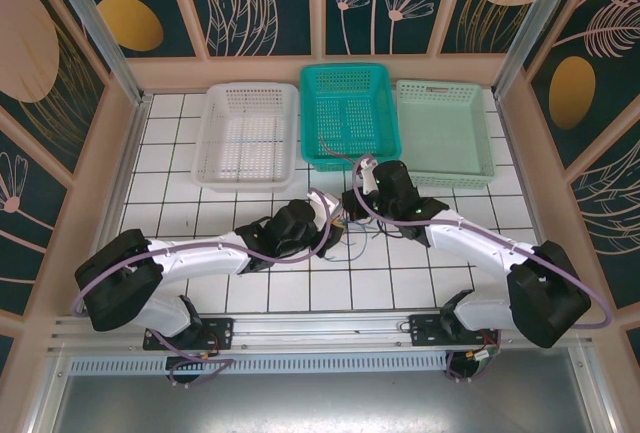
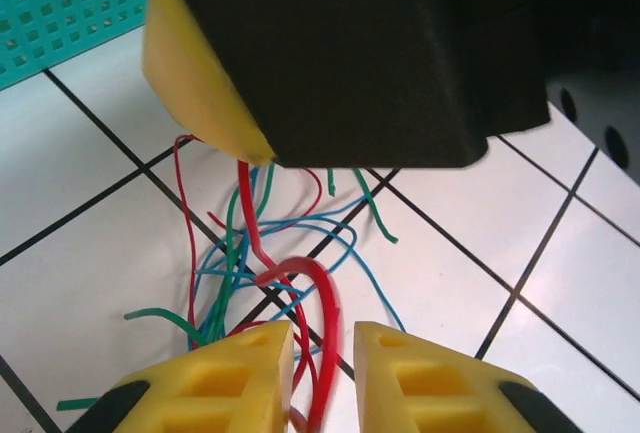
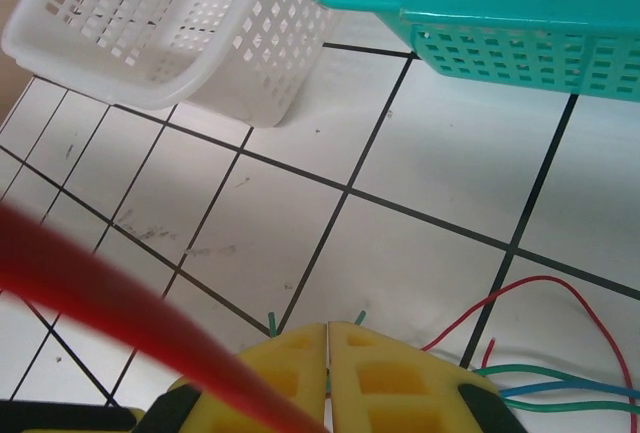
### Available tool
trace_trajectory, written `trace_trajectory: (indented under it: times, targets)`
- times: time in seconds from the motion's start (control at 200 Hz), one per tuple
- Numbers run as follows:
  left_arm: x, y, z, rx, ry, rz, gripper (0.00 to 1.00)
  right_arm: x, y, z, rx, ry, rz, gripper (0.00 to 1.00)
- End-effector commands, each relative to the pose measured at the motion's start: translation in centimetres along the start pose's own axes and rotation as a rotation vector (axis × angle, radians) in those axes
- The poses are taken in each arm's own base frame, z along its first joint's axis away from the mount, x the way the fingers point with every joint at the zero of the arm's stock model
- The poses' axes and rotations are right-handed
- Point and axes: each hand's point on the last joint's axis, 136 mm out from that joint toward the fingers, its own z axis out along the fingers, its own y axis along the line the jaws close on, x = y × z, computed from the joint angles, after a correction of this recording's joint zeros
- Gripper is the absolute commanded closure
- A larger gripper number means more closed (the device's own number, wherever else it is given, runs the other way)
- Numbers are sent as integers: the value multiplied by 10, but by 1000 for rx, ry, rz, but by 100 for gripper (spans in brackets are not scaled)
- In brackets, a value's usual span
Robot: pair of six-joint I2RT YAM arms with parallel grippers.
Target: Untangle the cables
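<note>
**Red loop lined up between the left fingers**

We judge the step in hand to be singling one red strand out of the cables (image 2: pixel 262 275). They lie in a loose red, green and blue heap on the white tiled bench (image 2: pixel 70 283), near the teal basket (image 2: pixel 60 3).

The right gripper (image 3: pixel 328 338) is closed, its pads pressed together with short green ends poking out beside the tips. We take it to be pinching part of the bundle and holding it up (in the left wrist view a red strand rises from the heap towards it).

The left gripper (image 2: pixel 323 338) sits low over the heap with its fingers a little apart. The red loop (image 2: pixel 322 288) runs through the gap unsqueezed.

As we see it, the next move calls for the left fingers to meet on that loop alone. The two arms should then draw apart gently, so the red slides free of the green and blue rather than dragging the whole heap.
</note>
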Motion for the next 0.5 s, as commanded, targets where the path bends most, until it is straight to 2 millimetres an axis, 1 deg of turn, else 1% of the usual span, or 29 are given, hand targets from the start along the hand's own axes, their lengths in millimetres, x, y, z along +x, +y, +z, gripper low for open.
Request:
trace_trajectory:
  times: [0.0,0.05,0.115,0.195,0.255,0.36,0.4,0.41,0.42,0.495]
  targets:
    - [-22,2,-4,-24,-80,0,92,-5,6,-5,-31,-25,11,100]
    - [-24,4,-6,-34,-94,-3,97,-4,5,-6,-31,-27,15,100]
    - [-28,6,-9,-45,-117,-13,100,-3,3,-7,-27,-30,26,100]
    - [-29,11,-16,-66,-147,-36,100,-2,-5,-9,-13,-39,60,100]
    - [-30,14,-22,-71,-175,-53,100,-2,-14,-11,1,-52,105,100]
    - [-29,18,-36,-72,-231,-90,100,-2,-30,-15,2,-90,222,100]
    - [-29,20,-42,-74,-260,-109,100,0,-29,-15,-15,-94,261,100]
    - [-29,21,-44,-75,-268,-114,100,-2,-36,-16,-4,-105,283,100]
    - [-29,22,-46,-76,-276,-119,100,-2,-39,-17,0,-109,297,100]
    - [-32,26,-60,-80,-344,-153,100,0,-51,-20,17,-131,372,100]
